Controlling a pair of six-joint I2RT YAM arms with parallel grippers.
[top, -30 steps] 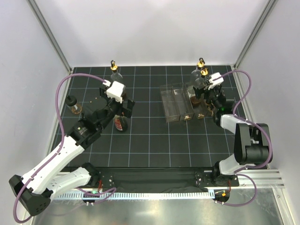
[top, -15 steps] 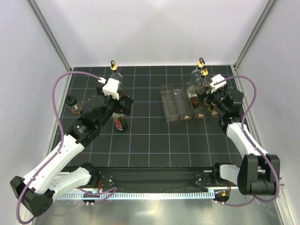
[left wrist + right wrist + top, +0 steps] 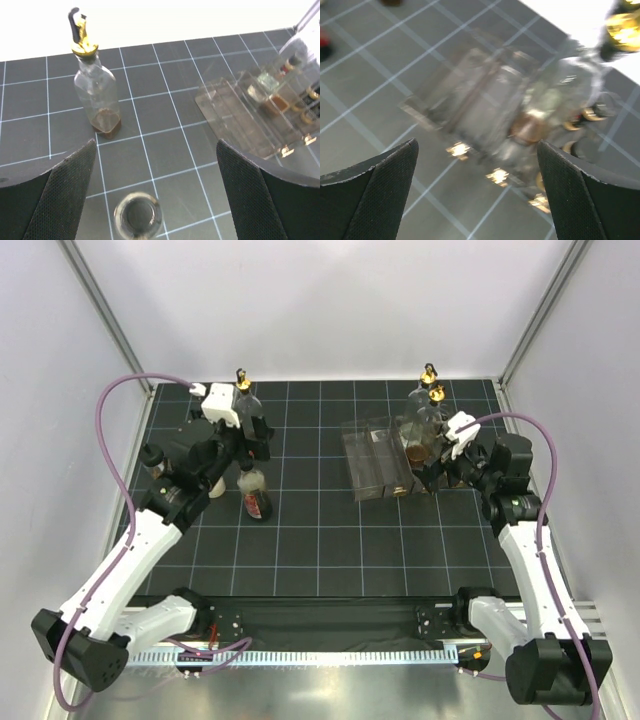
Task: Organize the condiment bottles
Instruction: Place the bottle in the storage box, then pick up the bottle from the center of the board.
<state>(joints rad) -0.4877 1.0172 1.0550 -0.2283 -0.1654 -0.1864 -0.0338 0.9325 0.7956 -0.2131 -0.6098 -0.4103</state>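
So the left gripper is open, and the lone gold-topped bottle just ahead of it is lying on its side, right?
Not quite. The gold-topped bottle is not lying on its side. It stands upright on the black grid mat, pourer pointing up, as the left wrist view shows. The rest holds: the left gripper is open, and the bottle is ahead of it.

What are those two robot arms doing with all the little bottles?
They are sorting sauce bottles into a clear rack. The left gripper is open and empty. It hovers above the dark-capped bottle and faces a lone gold-topped bottle. The right gripper is open too, next to the rack, where two tall gold-topped bottles stand at its right end. A small dark bottle sits far left.
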